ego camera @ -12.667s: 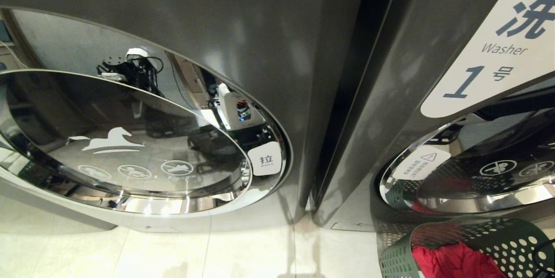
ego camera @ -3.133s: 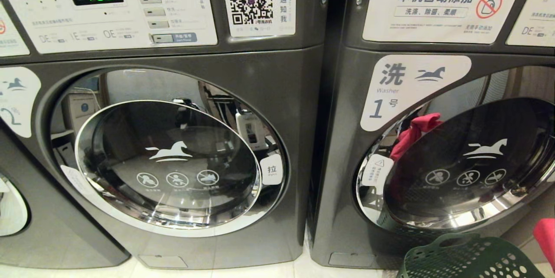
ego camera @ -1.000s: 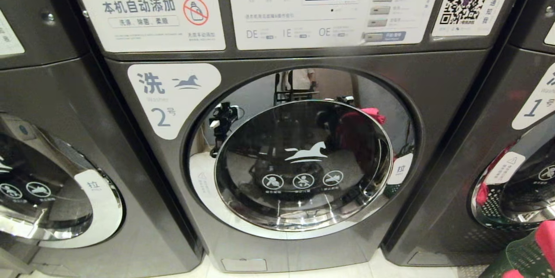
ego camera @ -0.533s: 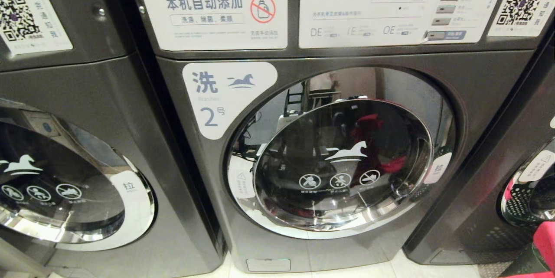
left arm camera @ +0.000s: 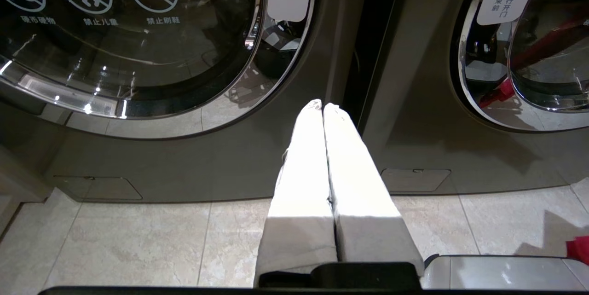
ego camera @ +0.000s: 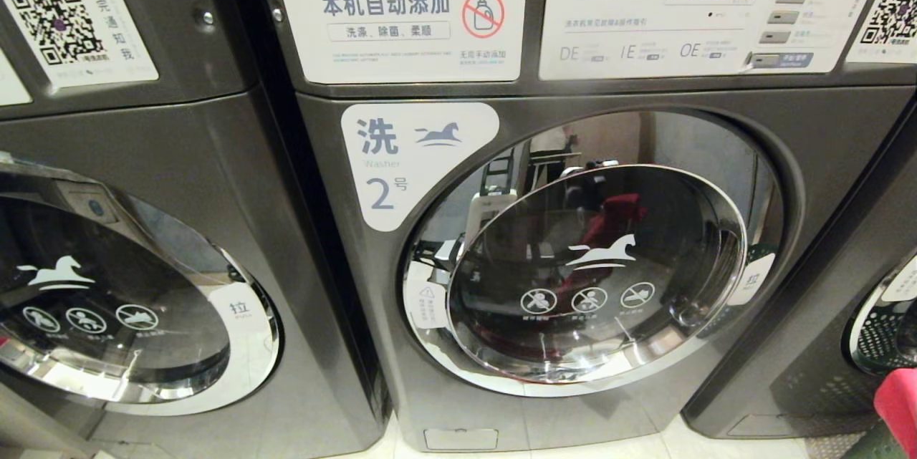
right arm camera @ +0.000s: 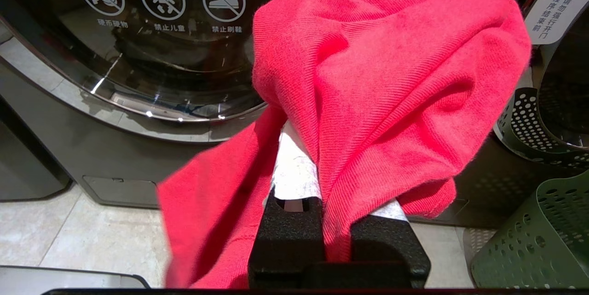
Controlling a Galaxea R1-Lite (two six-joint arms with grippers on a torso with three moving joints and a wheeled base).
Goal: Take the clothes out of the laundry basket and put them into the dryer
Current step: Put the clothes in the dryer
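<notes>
Right wrist view shows the right gripper clamped on the red garment, with the washer door shut directly ahead and the laundry basket beside it; the left gripper, pressed together, holds nothing.

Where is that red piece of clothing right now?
The red garment hangs from the right gripper, shut on it, in front of the washer marked 2, with the laundry basket beside it.

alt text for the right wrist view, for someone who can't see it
A red knit garment drapes over the shut right gripper, hiding its fingertips. Behind it is the washer with its round glass door closed; the green laundry basket stands beside it on pale tiles.
</notes>
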